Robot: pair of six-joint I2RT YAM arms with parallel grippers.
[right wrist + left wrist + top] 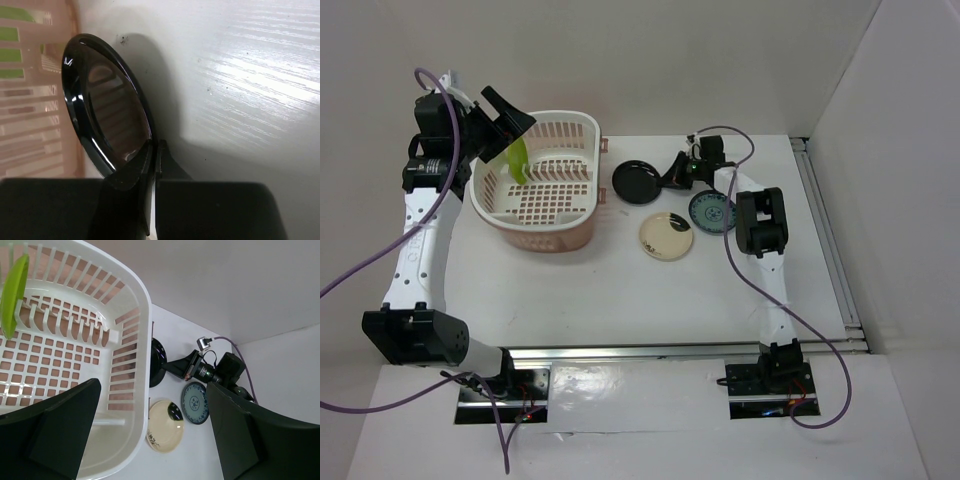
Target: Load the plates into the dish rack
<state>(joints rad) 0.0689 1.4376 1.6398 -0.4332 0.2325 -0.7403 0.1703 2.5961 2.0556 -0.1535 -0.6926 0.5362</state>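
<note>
Hovering over the far-left corner of the dish rack [560, 238], L gripper [503, 125] has jaws wide, holding nothing. Lime green plate [517, 160] stands on edge inside the rack's left end, faces turned left/right, edge line running near-to-far. Rack's long axis runs approx. left-right on the table [620, 290]. Just right of it, R gripper [672, 178] pinches the right rim of the black plate [636, 183], jaws narrow. Cream plate [666, 236] & teal-blue plate [710, 211] lie flat, face up.
</note>
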